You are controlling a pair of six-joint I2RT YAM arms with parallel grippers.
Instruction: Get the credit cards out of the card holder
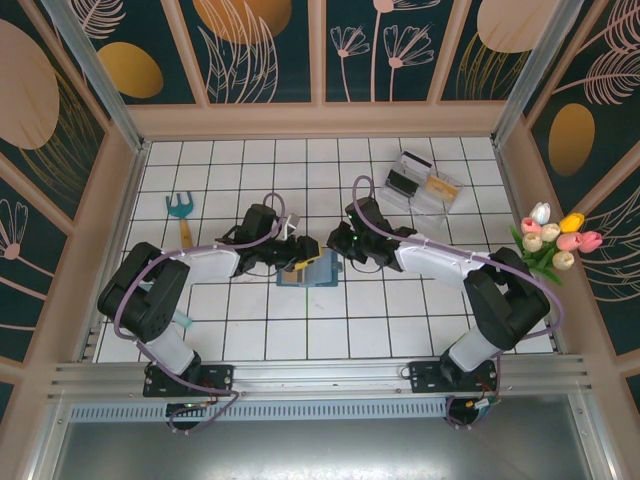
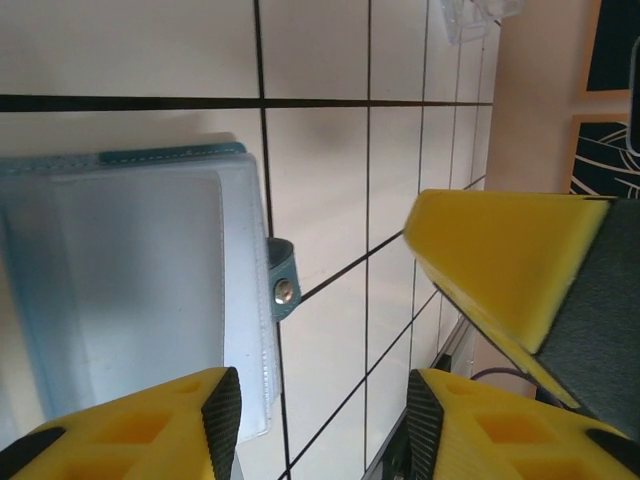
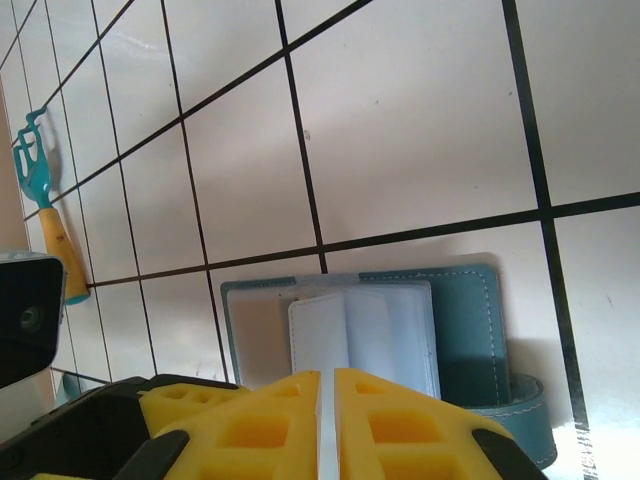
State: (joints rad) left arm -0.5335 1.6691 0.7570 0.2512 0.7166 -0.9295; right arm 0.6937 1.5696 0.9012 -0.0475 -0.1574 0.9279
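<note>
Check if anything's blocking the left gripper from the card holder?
Nothing visible. The open left gripper is right at the edge of the card holder. The shut right gripper sits beside the holder, not between them.

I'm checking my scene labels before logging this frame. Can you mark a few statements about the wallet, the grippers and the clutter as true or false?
1. The card holder lies open on the table. True.
2. The right gripper stands wide open. False: its fingers are pressed together.
3. The left gripper has its fingers apart. True.
4. The tulips lie in the clear tray. False: they lie at the table's right edge, apart from the tray.
</note>
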